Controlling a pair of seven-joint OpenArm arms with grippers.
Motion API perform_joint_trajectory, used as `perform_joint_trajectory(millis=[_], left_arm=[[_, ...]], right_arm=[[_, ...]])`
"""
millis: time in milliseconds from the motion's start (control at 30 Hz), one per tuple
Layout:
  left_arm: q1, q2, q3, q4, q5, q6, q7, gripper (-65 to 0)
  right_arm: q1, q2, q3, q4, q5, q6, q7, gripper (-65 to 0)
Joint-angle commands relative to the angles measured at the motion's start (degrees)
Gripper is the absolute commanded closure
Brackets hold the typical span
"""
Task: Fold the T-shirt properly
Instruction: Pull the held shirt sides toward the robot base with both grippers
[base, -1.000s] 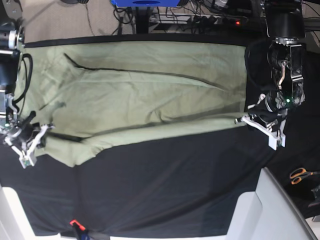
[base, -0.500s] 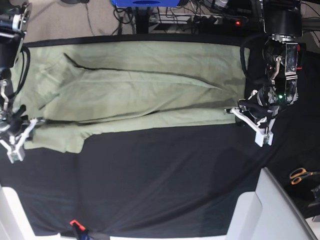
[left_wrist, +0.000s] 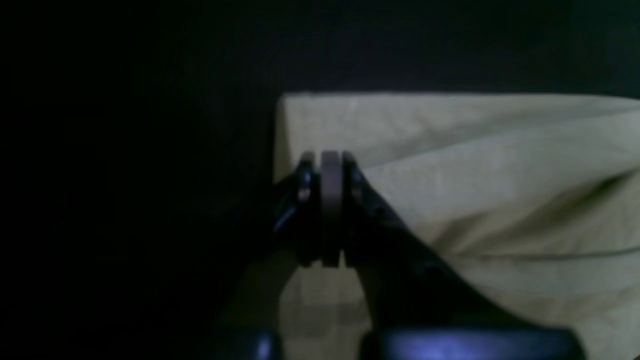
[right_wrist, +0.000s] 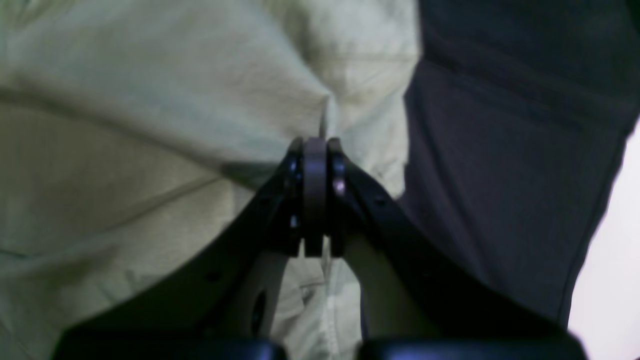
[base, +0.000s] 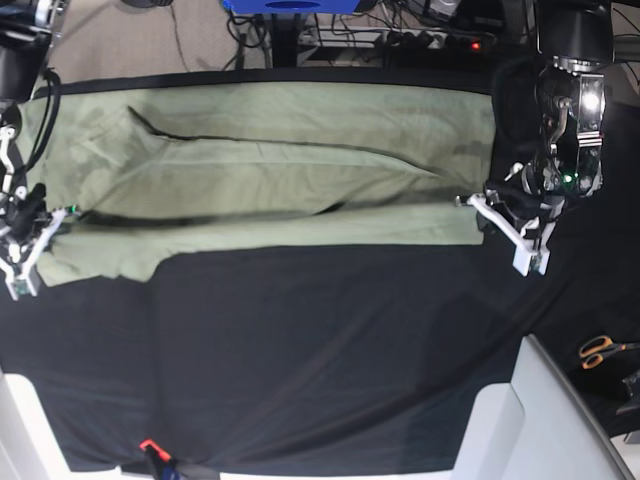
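The T-shirt (base: 260, 180) lay spread along the far edge of the black table cloth (base: 320, 370), stretched lengthwise from the left side to the right side, with its near hem folded up over the body in a long band. The left gripper (base: 482, 212) had its jaws pressed together on the shirt's near corner at the right end; in the left wrist view the pads met with a thin layer of pale green fabric seemingly pinched between them, though the dim picture made that hard to confirm. The right gripper (base: 48, 222) was likewise clamped on the shirt's edge at the left end, cloth bunched at its tips. Orange-handled scissors (base: 600, 350) lay near the right edge.
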Motion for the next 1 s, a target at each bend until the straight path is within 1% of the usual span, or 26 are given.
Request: perform_joint_trajectory(millis=[0, 33, 133, 200, 333, 400, 500, 600, 700, 767, 867, 967], left_arm=[[-0.5, -0.9, -0.3, 1.0, -0.2, -0.3, -1.0, 0.0], [-0.1, -0.9, -0.3, 1.0, -0.2, -0.6, -1.0, 0.0], [0.7, -0.9, -0.3, 0.9, -0.2, -3.9, -2.1, 0.0], [1.5, -0.9, -0.4, 0.9, -0.1, -4.7, -2.1, 0.0], [2.2, -1.1, -0.4, 0.9, -0.1, -4.9, -2.2, 0.0], [2.7, -1.2, -0.4, 0.9, -0.1, -4.9, -2.3, 0.0], [3.3, -1.6, -0.2, 1.0, -0.1, -4.9, -4.1, 0.0], [3.4, -2.9, 2.7, 1.0, -0.1, -4.9, -4.5, 0.0], [4.2, -3.7, 3.4, 1.0, -0.1, -4.9, -4.6, 0.0], [4.5, -4.0, 3.4, 1.5, -0.1, -4.9, -4.7, 0.0], [4.7, -4.1, 3.5, 2.9, -0.1, -4.9, -4.7, 0.0], [4.7, -4.7, 3.8, 3.0, -0.1, -4.9, -4.7, 0.0]], right_arm=[[0.3, 0.5, 1.1, 2.1, 0.2, -0.1, 0.4, 0.0], [-0.2, 0.4, 1.4, 2.8, 0.2, -0.1, -0.1, 0.0], [-0.9, 0.0, 2.2, 4.8, 0.2, -0.1, -2.7, 0.0], [-1.8, -0.4, 2.2, 5.5, 0.2, -0.1, -3.5, 0.0], [-4.0, -0.9, 2.2, 7.5, 0.3, -0.1, -4.1, 0.0], [-4.9, -1.8, 2.2, 8.7, 0.3, -0.1, -4.8, 0.0], [-6.8, -2.7, 2.3, 10.9, 0.2, -0.1, -4.9, 0.0], [-8.2, -2.9, 2.3, 11.9, 0.2, -0.1, -5.0, 0.0], [-9.3, -3.5, 2.3, 12.2, 0.2, -0.1, -5.4, 0.0], [-10.5, -3.8, 3.9, 13.1, 0.2, -0.1, -5.4, 0.0], [-11.0, -5.1, 6.9, 14.3, 0.2, 0.2, -5.9, 0.0], [-12.2, -5.1, 7.4, 14.9, 0.3, 0.2, -7.3, 0.0]])
